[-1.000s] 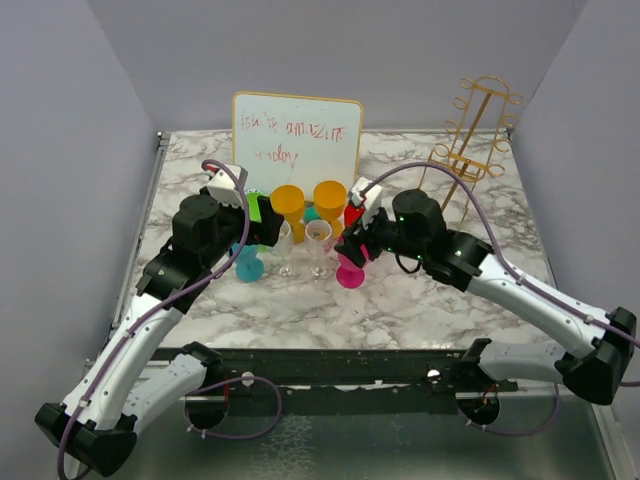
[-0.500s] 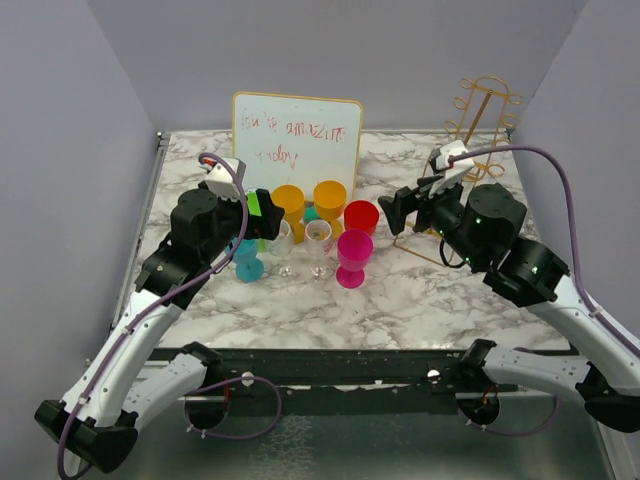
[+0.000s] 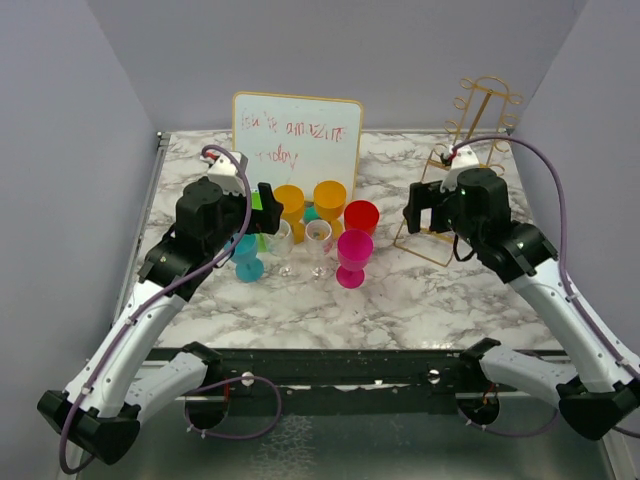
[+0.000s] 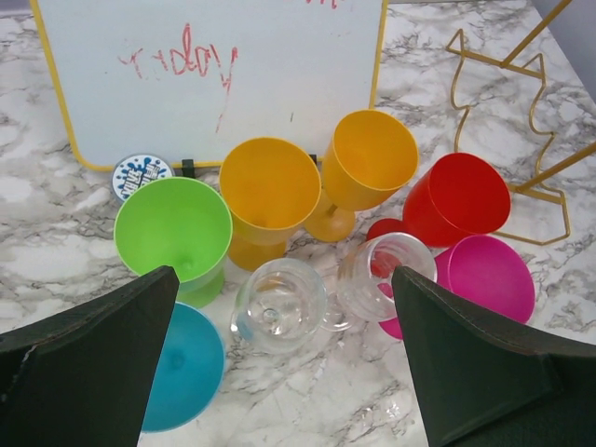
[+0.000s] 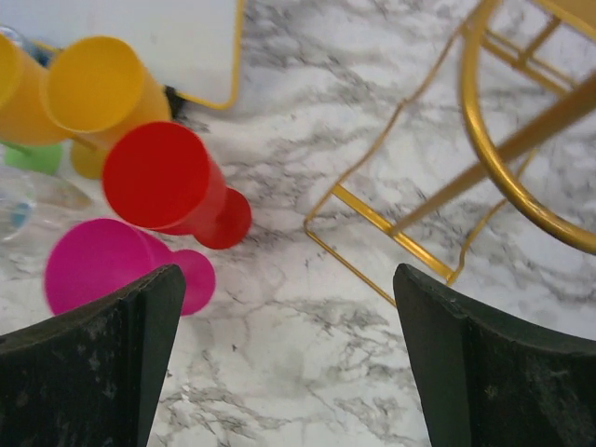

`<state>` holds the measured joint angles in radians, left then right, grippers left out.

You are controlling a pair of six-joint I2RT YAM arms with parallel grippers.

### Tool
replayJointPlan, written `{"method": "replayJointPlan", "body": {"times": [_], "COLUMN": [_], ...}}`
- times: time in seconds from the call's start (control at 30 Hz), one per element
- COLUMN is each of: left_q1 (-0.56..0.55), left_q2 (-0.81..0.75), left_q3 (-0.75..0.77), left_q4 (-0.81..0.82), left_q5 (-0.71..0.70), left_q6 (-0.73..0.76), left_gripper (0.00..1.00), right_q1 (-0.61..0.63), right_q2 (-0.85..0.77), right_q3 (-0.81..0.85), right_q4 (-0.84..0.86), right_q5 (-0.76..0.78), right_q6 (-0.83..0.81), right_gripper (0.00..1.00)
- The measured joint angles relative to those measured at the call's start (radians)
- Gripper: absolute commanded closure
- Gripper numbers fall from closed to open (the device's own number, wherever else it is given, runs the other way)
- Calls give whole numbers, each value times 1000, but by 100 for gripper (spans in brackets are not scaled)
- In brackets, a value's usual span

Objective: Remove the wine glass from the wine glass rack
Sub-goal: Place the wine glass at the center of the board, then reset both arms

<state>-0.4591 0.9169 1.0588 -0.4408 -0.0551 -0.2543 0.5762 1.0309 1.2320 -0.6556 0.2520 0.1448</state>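
Note:
The gold wire wine glass rack (image 3: 478, 110) stands at the back right with nothing on its hooks. The pink wine glass (image 3: 354, 252) stands upright on the marble among the other glasses. My right gripper (image 3: 421, 210) hovers open and empty near the rack's base (image 5: 372, 219), to the right of the pink glass (image 5: 93, 261). In the right wrist view its fingers frame bare marble (image 5: 287, 272). My left gripper (image 3: 262, 207) hangs open and empty above two clear glasses (image 4: 279, 303), and the pink glass (image 4: 489, 275) lies to their right.
A whiteboard (image 3: 296, 135) leans at the back. In front of it stand two orange glasses (image 3: 288, 200), a red one (image 3: 361, 216), a green one (image 4: 172, 228), a blue one (image 3: 246, 262) and the clear ones. Grey walls close in both sides.
The right gripper has opened off the pink glass, leaving it standing, and has swung right and back toward the rack. The left arm has shifted only slightly.

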Motion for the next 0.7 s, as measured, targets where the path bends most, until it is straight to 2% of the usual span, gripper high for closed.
{"method": "replayJointPlan", "body": {"times": [0.1,0.2,0.47,0.7], "left_q1": [0,0,0,0], "left_q2": [3,6,5,5], "left_q3": [6,20,27,27], "left_q4": [-19,-25,-36,-37], "left_q5": [-24,-40,-60,-58], "left_q6": [2,6,16,10], "left_gripper": [1,1,1,1], "right_q1": [-133,-204,-265,-272], "right_q2": [-7,-31,-132,25], "right_q3": [-89,-151,-240,-163], "right_q4": [2,2,32,159], "right_q5": [-84,-116,-103,-74], "right_q6": [25,43,60,41], "right_gripper": [0,0,0,0]}}
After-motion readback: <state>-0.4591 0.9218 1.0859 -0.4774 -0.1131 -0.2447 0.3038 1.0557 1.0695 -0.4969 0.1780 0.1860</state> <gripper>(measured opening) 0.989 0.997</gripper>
